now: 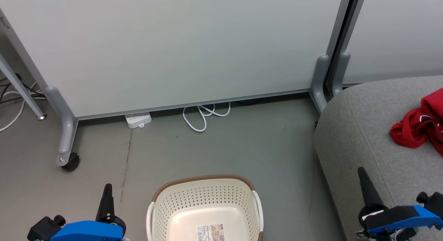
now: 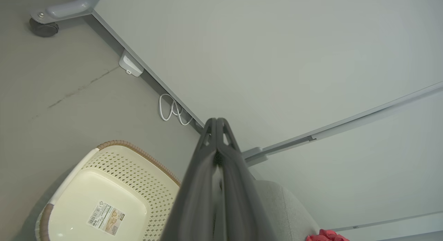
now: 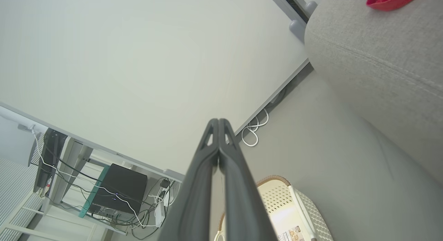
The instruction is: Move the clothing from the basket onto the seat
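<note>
Open floor (image 1: pixel 242 140) runs from the partition (image 1: pixel 173 43) to the seat (image 1: pixel 363 130) and its rounded corner. The basket (image 1: pixel 207 180) holds a paper label (image 1: pixel 210 232). The clothing (image 1: pixel 415 126) lies on the seat. The left claw (image 1: pixel 108 187) and right claw (image 1: pixel 361 171) are each pressed together.

The basket (image 1: pixel 204 196) is sitting on the floor (image 1: pixel 242 144) at the near middle, with a paper label (image 1: pixel 210 233) lying on its bottom. The seat (image 1: pixel 360 130) is standing to its right, apart from it. The clothing (image 1: pixel 417 126) is lying bunched on top of the seat, toward the far right. Behind both, a partition panel (image 1: pixel 173 50) is standing on footed legs. A power strip (image 1: pixel 138 120) and a looped cable (image 1: pixel 204 116) are lying at its base. The left gripper (image 1: pixel 108 186) is hanging just left of the basket, and the right gripper (image 1: pixel 361 170) at the seat's near side.
</note>
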Robot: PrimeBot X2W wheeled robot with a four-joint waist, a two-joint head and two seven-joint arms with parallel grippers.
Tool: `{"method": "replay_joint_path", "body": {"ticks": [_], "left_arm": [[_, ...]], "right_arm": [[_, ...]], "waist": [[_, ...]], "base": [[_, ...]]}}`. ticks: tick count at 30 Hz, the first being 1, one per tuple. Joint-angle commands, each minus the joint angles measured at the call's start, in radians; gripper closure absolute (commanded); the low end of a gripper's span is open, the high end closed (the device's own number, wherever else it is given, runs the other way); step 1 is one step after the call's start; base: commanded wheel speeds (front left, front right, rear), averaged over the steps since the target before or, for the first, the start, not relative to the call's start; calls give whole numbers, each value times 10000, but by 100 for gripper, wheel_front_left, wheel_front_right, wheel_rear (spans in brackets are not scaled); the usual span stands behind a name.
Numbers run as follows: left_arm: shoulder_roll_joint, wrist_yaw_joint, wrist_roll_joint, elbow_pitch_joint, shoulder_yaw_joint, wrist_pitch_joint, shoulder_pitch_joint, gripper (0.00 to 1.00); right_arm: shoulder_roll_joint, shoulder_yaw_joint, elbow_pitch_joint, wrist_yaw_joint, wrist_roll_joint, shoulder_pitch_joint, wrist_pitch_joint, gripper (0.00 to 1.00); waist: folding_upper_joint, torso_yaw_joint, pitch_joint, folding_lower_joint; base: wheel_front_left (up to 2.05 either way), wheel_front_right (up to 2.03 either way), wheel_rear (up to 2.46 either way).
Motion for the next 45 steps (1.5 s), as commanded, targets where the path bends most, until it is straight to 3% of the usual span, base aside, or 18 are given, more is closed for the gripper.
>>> {"method": "replay_joint_path", "body": {"ticks": [1, 45], "left_arm": [[30, -7, -290, -158, 113, 89, -281, 100], [-72, -14, -3850, -648, 669, 1165, -779, 100]], "right_arm": [[-12, -43, -127, 3, 370, -280, 52, 100], [0, -255, -129, 3, 4630, -627, 722, 100]], "waist": [[0, -3, 2, -1], [0, -70, 49, -1]], "base": [[0, 0, 0], [0, 0, 0]]}}
